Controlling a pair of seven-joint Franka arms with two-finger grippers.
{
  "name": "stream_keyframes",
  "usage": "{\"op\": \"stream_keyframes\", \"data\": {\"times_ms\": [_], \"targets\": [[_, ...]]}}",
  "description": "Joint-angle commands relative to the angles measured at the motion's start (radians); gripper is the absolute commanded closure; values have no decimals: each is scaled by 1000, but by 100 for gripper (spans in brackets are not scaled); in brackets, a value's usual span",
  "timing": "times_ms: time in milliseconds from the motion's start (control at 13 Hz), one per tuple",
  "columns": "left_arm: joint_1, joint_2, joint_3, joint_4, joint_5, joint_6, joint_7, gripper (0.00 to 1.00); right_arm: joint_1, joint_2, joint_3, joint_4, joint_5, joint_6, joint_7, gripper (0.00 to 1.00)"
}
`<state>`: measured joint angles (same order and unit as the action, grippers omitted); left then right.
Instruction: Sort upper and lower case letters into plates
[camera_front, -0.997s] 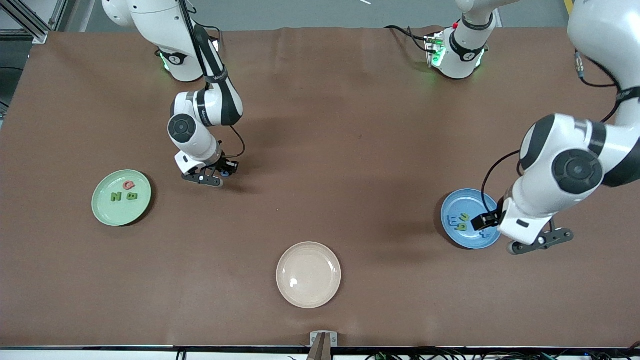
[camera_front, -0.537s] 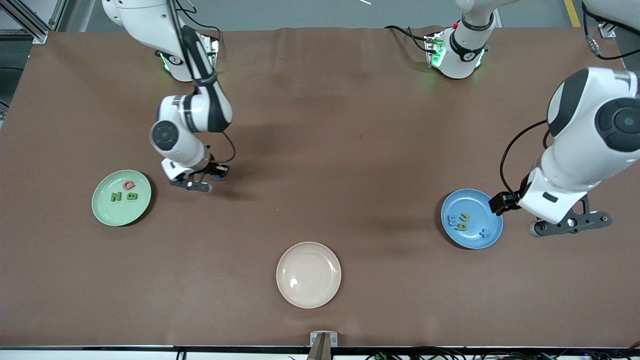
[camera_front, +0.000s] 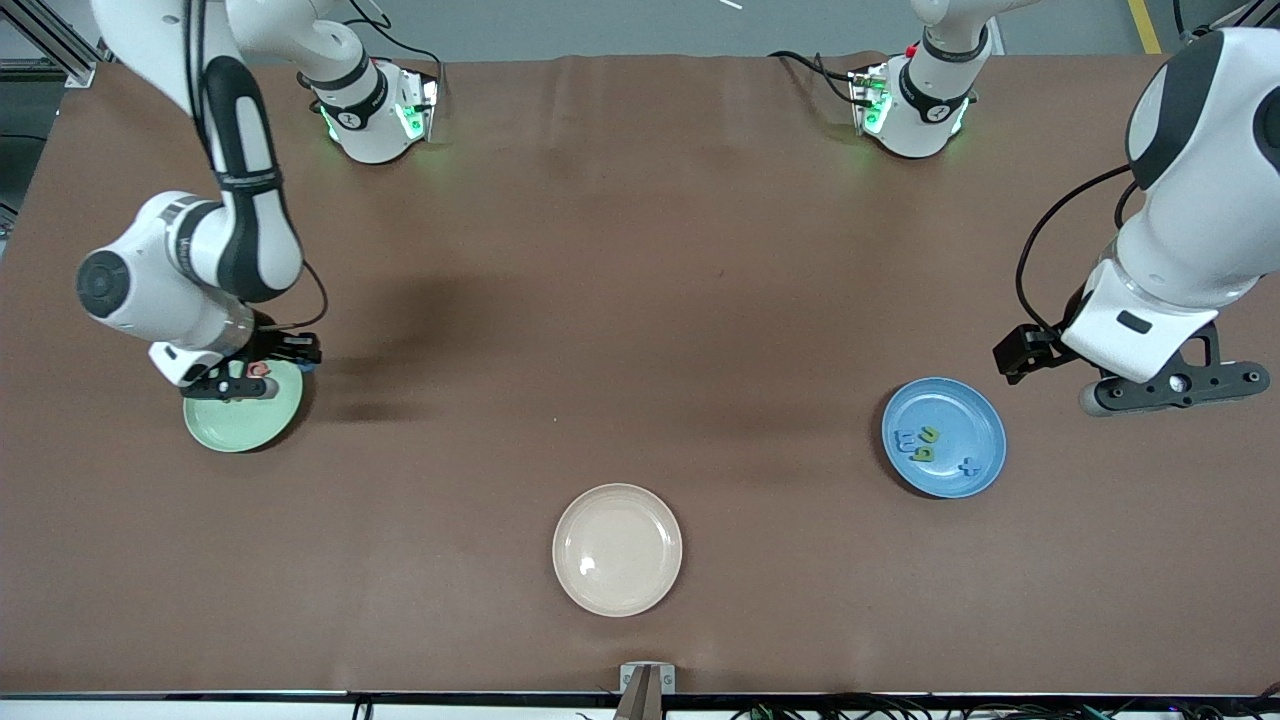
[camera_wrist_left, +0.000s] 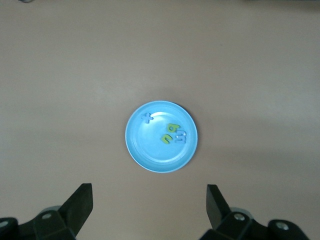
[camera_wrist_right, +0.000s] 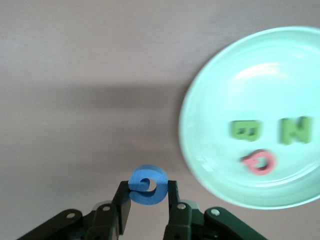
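Right tool carries a blue letter at the mint green plate; left tool hangs released near the blue plate.

The right tool (camera_wrist_right: 148, 202) is clenched on a round blue letter (camera_wrist_right: 148, 185), possibly a "Q", above the rim of the green plate (camera_front: 243, 425), which holds a green B, N and a red letter. The left tool (camera_wrist_left: 149, 202) is spread wide above the tabletop (camera_front: 640, 300); the blue plate (camera_front: 975, 440) holds four small letters. A beige plate (camera_front: 617, 549) lies nearer the camera.

My right arm covers part of the mint green plate (camera_front: 243, 420) in the front view, hiding its green letters. My right gripper (camera_wrist_right: 148, 200) is cut off by the wrist view's edge. The blue letter (camera_wrist_right: 148, 185) between its fingers is fairly sharp.
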<state>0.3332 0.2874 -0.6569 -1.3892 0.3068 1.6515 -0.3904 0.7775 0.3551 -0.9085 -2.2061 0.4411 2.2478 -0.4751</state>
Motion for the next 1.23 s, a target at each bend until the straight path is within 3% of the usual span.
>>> {"op": "stream_keyframes", "data": {"times_ms": [0,153,307,460,767,844,920,997,1151], "targets": [[35,-66,0,-16,-61,-45,68,0,-108,79,16,57,24,-2,-160,71],[-9,-129,81,-24,-93,-88,155,0,-179,132,57,100,27,-2,-201,71],[-109,-189,233,-56,-148,-116,214,0,-321,166,179,155,27,2,-224,71],[-135,-246,324,-105,-237,-121,266,0,-418,195,270,187,27,22,-227,70],[-275,-319,486,-186,-253,-122,292,0,-455,254,296,246,27,26,-228,68],[-302,-329,514,-195,-253,-122,292,0,-455,258,296,249,27,24,-227,61],[-324,-333,535,-203,-253,-124,292,0,-451,257,296,250,28,18,-223,36],[-330,-336,542,-206,-253,-128,292,0,-448,255,296,252,31,15,-218,2],[-332,-341,543,-208,-255,-130,292,0,-439,249,296,266,33,12,-215,1]]}}
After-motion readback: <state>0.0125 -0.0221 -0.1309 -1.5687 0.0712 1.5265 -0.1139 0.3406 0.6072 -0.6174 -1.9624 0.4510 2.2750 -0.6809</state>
